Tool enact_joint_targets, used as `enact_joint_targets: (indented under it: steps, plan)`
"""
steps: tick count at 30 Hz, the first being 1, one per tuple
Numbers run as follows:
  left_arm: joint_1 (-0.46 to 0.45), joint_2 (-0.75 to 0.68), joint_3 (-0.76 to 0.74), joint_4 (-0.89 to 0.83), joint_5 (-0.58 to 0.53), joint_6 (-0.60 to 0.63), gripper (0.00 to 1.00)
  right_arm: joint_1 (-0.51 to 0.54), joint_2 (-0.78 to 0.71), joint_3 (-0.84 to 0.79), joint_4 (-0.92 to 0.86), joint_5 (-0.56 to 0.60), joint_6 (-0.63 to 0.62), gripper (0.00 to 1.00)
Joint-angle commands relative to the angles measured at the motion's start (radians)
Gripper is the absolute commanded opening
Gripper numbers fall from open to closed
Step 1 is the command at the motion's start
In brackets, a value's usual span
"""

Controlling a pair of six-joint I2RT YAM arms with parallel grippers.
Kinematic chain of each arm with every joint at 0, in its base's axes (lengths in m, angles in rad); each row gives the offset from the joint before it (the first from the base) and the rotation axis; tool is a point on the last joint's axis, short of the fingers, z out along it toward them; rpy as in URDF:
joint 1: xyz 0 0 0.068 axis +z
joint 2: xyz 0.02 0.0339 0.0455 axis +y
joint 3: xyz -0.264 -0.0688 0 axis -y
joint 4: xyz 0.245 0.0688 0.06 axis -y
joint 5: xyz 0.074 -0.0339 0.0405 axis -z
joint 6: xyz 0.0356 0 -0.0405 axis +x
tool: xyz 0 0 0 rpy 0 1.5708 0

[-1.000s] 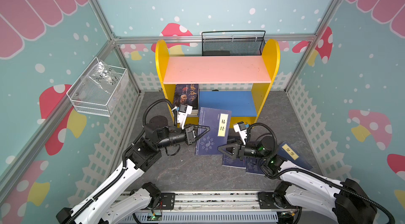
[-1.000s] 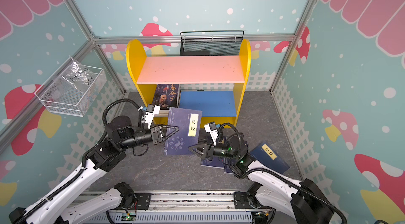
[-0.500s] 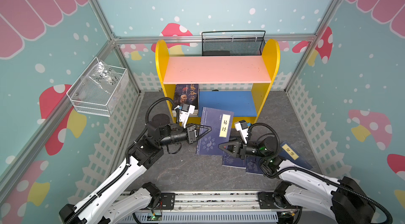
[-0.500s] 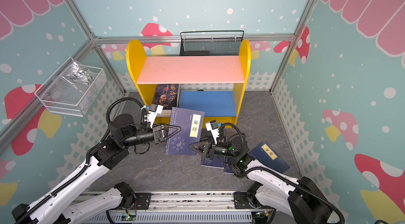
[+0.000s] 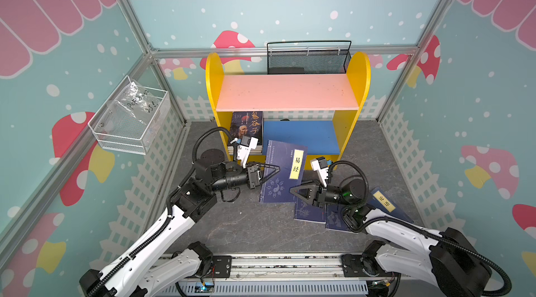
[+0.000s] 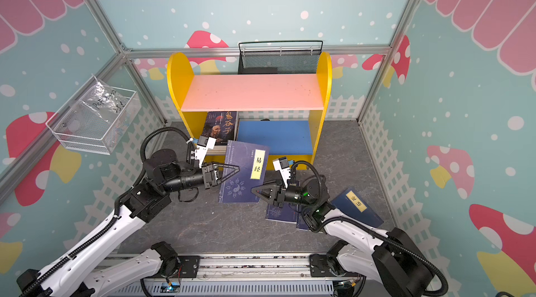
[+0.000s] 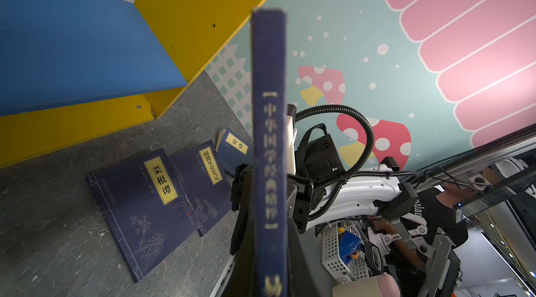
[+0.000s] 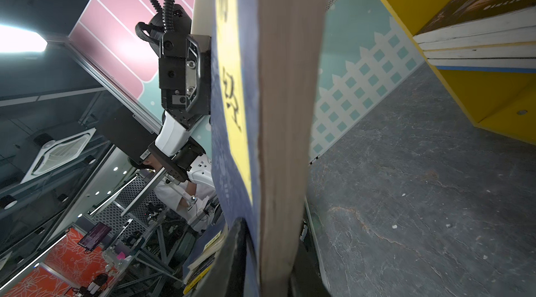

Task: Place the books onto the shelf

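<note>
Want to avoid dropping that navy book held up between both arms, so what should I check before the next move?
1. Left gripper shut on the navy book, spine side: ok.
2. Right gripper gripping the same book: cannot tell; its page edge sits between the jaws.
3. Room on the blue lower board: ok, right part bare.
4. Shelved stack lying flat at that board's left: ok.
5. Floor books out of the way: not ok, they lie under the right arm.
</note>
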Motion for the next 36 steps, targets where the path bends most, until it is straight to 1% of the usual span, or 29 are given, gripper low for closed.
enact_joint_targets:
  steps: [1,2,4,5,6,7,8,9,11,12,15,17,21,25,29,32,34,36]
  plan:
    - [-0.002,-0.002,0.045,0.002,-0.004,0.031,0.00,-0.006,0.025,0.012,0.123,-0.013,0.072,0.21]
    - [0.001,-0.002,0.049,-0.026,-0.036,0.043,0.00,-0.005,0.030,0.009,0.135,-0.016,0.082,0.20]
    - [0.000,-0.001,0.060,-0.076,-0.089,0.069,0.05,-0.006,0.036,0.006,0.143,-0.017,0.091,0.17]
    - [0.001,-0.002,0.065,-0.099,-0.116,0.083,0.09,-0.007,0.037,0.005,0.143,-0.015,0.093,0.16]
    - [0.002,0.000,0.071,-0.122,-0.139,0.095,0.19,-0.007,0.037,0.005,0.142,-0.011,0.097,0.16]
    - [0.002,-0.001,0.076,-0.139,-0.160,0.106,0.23,-0.007,0.037,0.003,0.141,-0.006,0.098,0.16]
    - [0.002,-0.003,0.081,-0.154,-0.179,0.119,0.30,-0.007,0.037,0.003,0.140,-0.002,0.099,0.16]
    - [0.001,-0.006,0.087,-0.176,-0.203,0.132,0.43,-0.007,0.037,0.002,0.137,0.003,0.104,0.16]
    - [0.005,-0.020,0.106,-0.228,-0.271,0.162,0.62,-0.008,0.043,0.003,0.136,0.013,0.111,0.14]
    - [0.005,-0.030,0.121,-0.272,-0.322,0.180,0.69,-0.008,0.047,0.004,0.132,0.021,0.116,0.14]
    - [0.009,-0.088,0.151,-0.368,-0.472,0.225,0.81,-0.011,0.060,0.016,0.081,0.057,0.120,0.12]
    - [0.013,-0.141,0.161,-0.407,-0.558,0.245,0.87,-0.011,0.075,0.040,0.017,0.081,0.102,0.07]
    - [0.016,-0.245,0.180,-0.485,-0.701,0.270,0.92,-0.020,0.134,0.101,-0.017,0.104,0.089,0.07]
    - [0.017,-0.332,0.157,-0.517,-0.793,0.255,0.94,-0.045,0.229,0.176,-0.015,0.115,0.104,0.07]
    - [0.016,-0.395,0.095,-0.520,-0.809,0.233,0.97,-0.074,0.360,0.289,-0.015,0.094,0.131,0.07]
    - [0.017,-0.419,0.059,-0.526,-0.801,0.212,0.98,-0.084,0.459,0.378,-0.022,0.075,0.185,0.07]
    - [0.017,-0.426,0.047,-0.541,-0.786,0.208,0.98,-0.084,0.505,0.442,-0.076,0.080,0.181,0.07]
    - [0.016,-0.434,0.038,-0.561,-0.782,0.209,0.98,-0.085,0.538,0.520,-0.177,0.091,0.141,0.07]
